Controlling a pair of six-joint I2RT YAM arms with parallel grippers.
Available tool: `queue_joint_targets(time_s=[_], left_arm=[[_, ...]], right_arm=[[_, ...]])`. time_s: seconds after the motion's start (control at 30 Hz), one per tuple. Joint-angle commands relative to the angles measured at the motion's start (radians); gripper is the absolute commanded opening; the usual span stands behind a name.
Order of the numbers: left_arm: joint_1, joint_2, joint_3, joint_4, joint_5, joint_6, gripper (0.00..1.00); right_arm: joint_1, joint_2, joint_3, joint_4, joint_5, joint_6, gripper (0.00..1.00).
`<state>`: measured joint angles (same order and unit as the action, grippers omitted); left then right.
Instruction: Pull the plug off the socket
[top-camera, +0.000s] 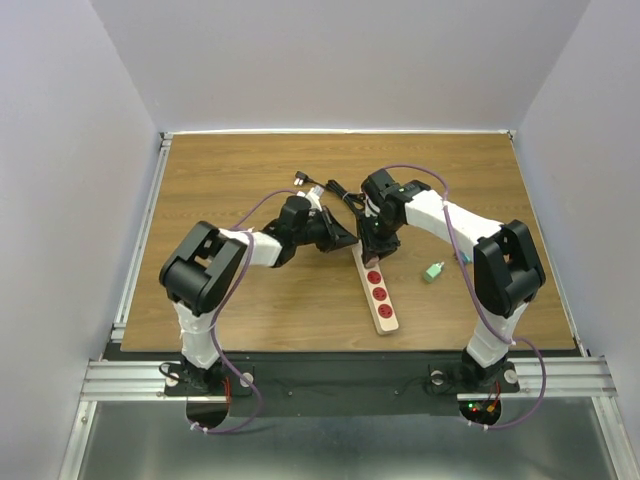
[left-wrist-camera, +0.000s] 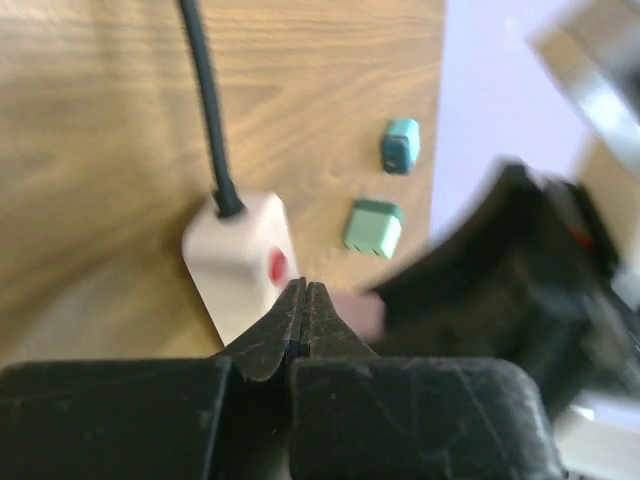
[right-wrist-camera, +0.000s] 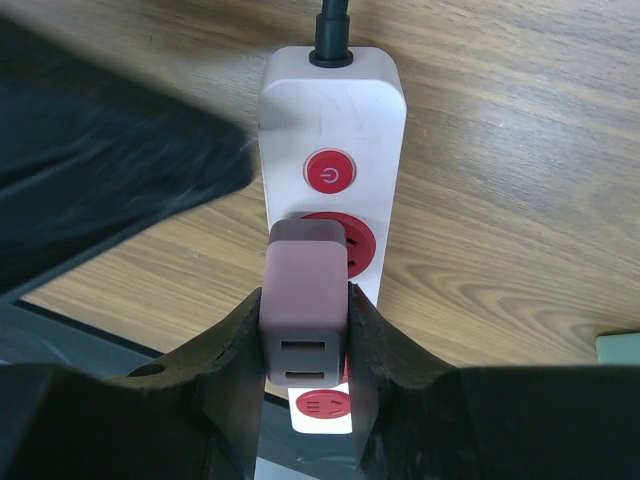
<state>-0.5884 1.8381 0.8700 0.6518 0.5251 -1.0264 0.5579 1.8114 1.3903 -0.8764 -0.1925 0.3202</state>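
Spotter: Fingers (right-wrist-camera: 235, 345) of your right gripper (right-wrist-camera: 305, 300) are pinched onto the dusty-pink plug (right-wrist-camera: 303, 265), one on each flank, at 6 o'clock in the right wrist view.

Checker: You have that plug sitting over the first round outlet of the socket (right-wrist-camera: 335, 110); whether its pins are seated, you cannot tell.

Spotter: Beyond it, toward 12 o'clock, you see the red switch button (right-wrist-camera: 331, 172), then the black cord (right-wrist-camera: 332, 25) leaving the socket's end.

Checker: Your left gripper (left-wrist-camera: 305, 295) is closed tight on nothing, its tips close to that cord end; contact you cannot judge.

Spotter: From above, your socket lies on the table (top-camera: 250, 180) between the two arms, running from 11 to 5 o'clock, and a green adapter (top-camera: 432, 271) lies near it at 3 o'clock, apart from it.
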Motion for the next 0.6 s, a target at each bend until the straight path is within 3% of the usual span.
queue_joint_targets(time_s=[0.0,0.23,0.57], left_arm=[[-0.019,0.044,0.087,-0.021,0.012,0.011,0.0],[-0.03,0.133,0.172,-0.034,0.018,0.0,0.0],[-0.14,0.161,0.139,-0.035,0.009,0.009,0.0]], right_arm=[[0.008,-0.054,0.015,0.043,-0.035,0.0,0.0],[0.008,-0.04,0.049,0.044,-0.036,0.003,0.0],[0.014,-0.008,0.085,0.045,0.019,0.023,0.0]])
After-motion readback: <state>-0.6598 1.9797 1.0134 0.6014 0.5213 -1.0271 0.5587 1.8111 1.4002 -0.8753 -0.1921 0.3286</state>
